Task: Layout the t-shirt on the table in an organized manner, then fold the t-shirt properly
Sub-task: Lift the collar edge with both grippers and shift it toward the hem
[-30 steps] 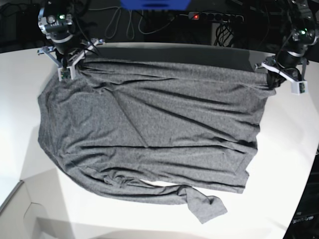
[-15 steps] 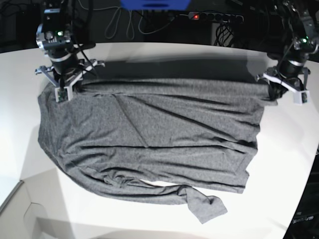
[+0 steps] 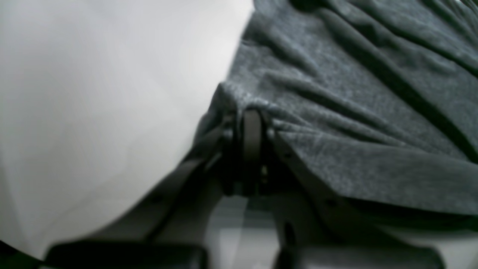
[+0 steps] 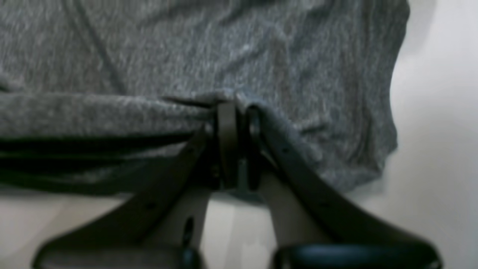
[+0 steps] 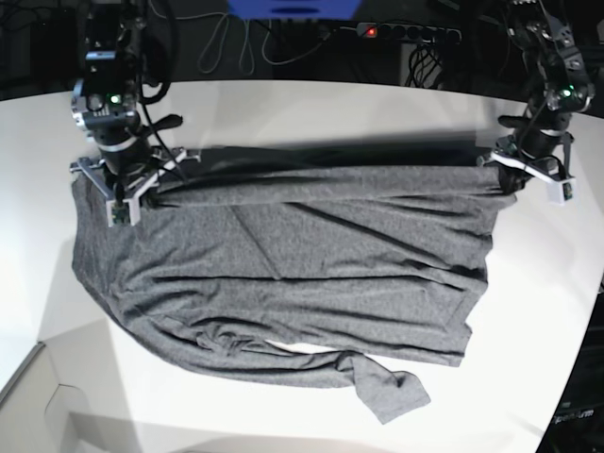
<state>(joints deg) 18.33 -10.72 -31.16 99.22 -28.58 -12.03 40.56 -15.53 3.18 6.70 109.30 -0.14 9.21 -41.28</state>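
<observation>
The t-shirt [image 5: 283,274] is soft heathered grey knit cloth, matt and wrinkled. Beneath it, the counter [image 5: 311,104] looks smooth, matt white (faintly sheened). Each tool's fingers [image 4: 227,130] look like dark matt plastic.

Both wrist views blurred; t-shirt [image 4: 261,56] cloth hides the tips of the right gripper [image 4: 239,108] and left gripper [image 3: 252,119]. Counter [image 5: 557,311] cropped at frame edges.

Seen from the base view above the table [image 5: 283,104], 2 arms are showing black, rounded joint housings. Black cables are looping along their upper links. White angular brackets are flanking the right gripper [image 5: 129,192] and the left gripper [image 5: 517,177]. In the wrist views, slim dark fingers [image 4: 227,142] with small screw holes are tapering to narrow tips.
</observation>
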